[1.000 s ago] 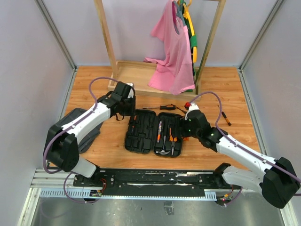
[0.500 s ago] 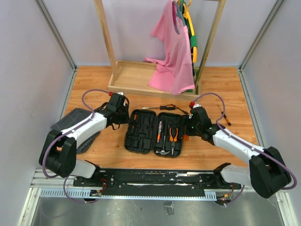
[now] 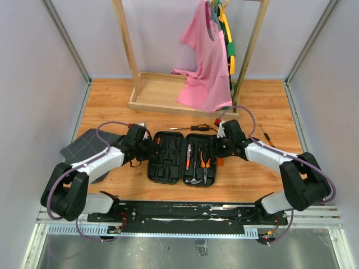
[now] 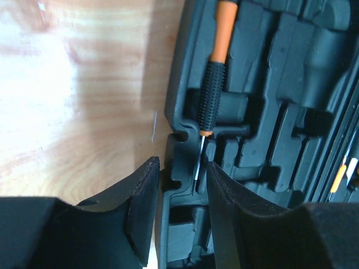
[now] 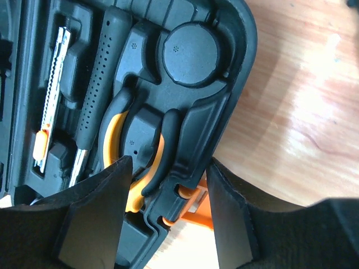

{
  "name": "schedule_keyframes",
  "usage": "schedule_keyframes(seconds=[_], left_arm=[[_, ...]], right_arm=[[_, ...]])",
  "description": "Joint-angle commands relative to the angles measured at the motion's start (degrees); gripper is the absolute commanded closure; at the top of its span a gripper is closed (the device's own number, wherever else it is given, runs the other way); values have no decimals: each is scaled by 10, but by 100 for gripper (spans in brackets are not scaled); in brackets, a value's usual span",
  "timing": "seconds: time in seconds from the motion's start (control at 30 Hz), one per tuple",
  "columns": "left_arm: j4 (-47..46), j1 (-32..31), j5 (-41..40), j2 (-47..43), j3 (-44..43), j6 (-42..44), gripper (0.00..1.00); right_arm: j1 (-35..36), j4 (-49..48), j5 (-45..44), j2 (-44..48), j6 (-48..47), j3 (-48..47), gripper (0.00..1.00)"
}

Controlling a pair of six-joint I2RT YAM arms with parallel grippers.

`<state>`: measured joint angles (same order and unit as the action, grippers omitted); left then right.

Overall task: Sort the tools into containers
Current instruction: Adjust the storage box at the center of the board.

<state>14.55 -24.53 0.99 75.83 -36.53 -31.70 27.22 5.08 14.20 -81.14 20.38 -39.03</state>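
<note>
Both claws are partly open and empty, the left gripper (image 4: 180, 168) straddling the left rim of the open case (image 3: 168, 159) and the right gripper (image 5: 168, 165) straddling its right rim by the orange latch (image 5: 193, 208). A screwdriver (image 3: 192, 128) lies loose just behind the case, long axis running left to right, handle toward the right gripper, which I'd judge the nearer; a second screwdriver (image 3: 267, 136) lies well off to that gripper's right

Table: I see bare wooden planks (image 3: 112, 106) across the work area.
Rack: a pale wooden frame (image 3: 126, 39) rises from a shallow wooden tray (image 3: 157, 92) at the far side.
Garment: I see a pink shirt (image 3: 205, 67) hanging over the tray's right end.
Fabric: a dark grey grid-patterned cloth (image 3: 84, 143) lies at my left edge.
</note>
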Motion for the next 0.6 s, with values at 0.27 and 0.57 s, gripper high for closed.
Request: schedule_keyframes(seconds=[0.27,0.57], left_arm=[[37,-28,30,-141,84,-87,54],[103,-28,-65,-212,60,-129,42]], right_arm=[[-1,-20,90,-40,-51,-50,39],[-4,51,-51,47,-77,-64,30]])
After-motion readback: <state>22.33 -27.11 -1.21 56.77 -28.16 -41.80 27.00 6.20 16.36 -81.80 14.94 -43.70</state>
